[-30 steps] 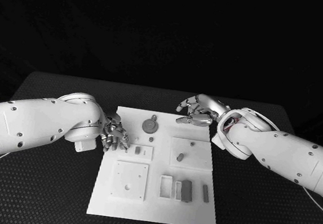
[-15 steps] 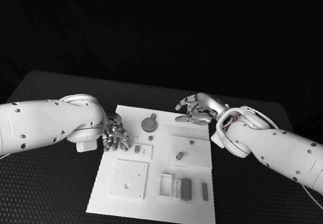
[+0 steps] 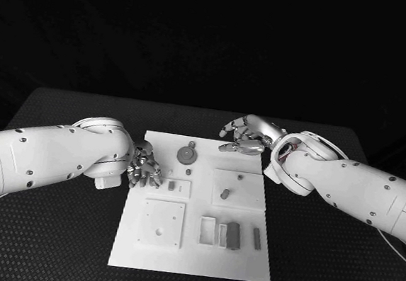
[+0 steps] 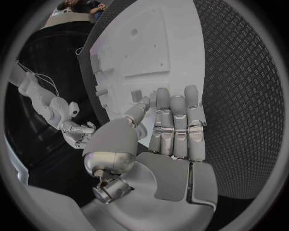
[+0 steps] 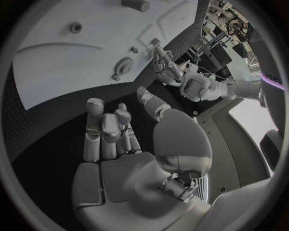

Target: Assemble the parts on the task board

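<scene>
The white task board (image 3: 191, 253) lies in the middle of the black table. On it lie grey parts: an oval piece (image 3: 188, 155) at the far end, a small peg (image 3: 225, 195) on a raised square, and long bars (image 3: 233, 236) nearer me. My left hand (image 3: 145, 166) sits at the board's left edge. Its fingers (image 4: 175, 120) are straight and side by side over the board (image 4: 163, 43), holding nothing. My right hand (image 3: 245, 134) hovers by the board's far right corner, its fingers (image 5: 102, 130) loosely bent, holding nothing. The oval piece (image 5: 124, 65) lies to the left of it.
Black textured table (image 3: 340, 261) runs round the board on all sides. A raised square plate (image 3: 162, 223) with a hole sits on the board's near left. My right hand (image 4: 75, 132) is seen past the left thumb in the left wrist view.
</scene>
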### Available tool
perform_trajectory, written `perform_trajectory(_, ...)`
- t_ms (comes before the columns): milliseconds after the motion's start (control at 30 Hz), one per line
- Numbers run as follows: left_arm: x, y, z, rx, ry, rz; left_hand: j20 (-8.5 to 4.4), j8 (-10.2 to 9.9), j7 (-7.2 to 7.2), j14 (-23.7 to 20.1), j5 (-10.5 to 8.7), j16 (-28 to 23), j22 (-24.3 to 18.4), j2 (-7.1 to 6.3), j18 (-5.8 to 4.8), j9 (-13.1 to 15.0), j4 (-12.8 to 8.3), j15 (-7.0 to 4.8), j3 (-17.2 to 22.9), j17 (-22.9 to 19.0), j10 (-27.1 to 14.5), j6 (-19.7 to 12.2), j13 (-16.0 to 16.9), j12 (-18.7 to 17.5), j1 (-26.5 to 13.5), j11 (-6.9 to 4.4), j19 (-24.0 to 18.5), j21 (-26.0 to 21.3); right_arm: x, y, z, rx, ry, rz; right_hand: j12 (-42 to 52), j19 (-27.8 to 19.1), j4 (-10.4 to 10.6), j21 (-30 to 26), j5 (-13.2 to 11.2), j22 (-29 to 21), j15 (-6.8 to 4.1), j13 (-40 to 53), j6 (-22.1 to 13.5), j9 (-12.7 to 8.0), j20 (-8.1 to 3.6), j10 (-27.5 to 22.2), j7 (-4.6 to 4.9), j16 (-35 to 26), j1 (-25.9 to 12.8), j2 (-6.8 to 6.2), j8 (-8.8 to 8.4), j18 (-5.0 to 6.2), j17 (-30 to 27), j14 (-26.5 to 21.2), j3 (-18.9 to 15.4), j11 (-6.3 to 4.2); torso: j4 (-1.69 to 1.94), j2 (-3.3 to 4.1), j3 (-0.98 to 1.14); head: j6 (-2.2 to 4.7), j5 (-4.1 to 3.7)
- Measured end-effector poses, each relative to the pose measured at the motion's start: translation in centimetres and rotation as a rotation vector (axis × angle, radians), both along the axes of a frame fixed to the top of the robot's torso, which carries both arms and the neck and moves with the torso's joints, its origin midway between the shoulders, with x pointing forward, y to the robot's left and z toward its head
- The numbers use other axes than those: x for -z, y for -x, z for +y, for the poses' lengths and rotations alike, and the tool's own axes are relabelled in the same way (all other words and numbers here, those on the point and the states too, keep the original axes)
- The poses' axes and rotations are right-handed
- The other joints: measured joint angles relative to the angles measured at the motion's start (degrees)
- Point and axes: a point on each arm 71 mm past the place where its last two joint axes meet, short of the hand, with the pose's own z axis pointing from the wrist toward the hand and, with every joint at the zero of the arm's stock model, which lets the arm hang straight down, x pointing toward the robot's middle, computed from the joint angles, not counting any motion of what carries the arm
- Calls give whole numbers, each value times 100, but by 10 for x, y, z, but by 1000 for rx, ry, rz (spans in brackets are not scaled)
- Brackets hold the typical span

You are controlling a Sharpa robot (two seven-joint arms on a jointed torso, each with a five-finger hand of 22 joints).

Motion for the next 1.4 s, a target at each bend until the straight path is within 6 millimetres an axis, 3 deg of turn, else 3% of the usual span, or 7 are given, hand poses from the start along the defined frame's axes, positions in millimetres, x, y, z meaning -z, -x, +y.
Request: perform_trajectory(1400,3,-2,8,-31,31,25,-20,5,6,0,-1,48,36,55,1,-4,-10,0,-22,-1,20,21,23,23,11,21,21,0,1,-1,-1,2,2,3,0,-10,0,0,0,0,0,-9,0,1,-31,0,0,0,0,0,0,-1,0,0,0,0,-1,-1,-3,-24,1)
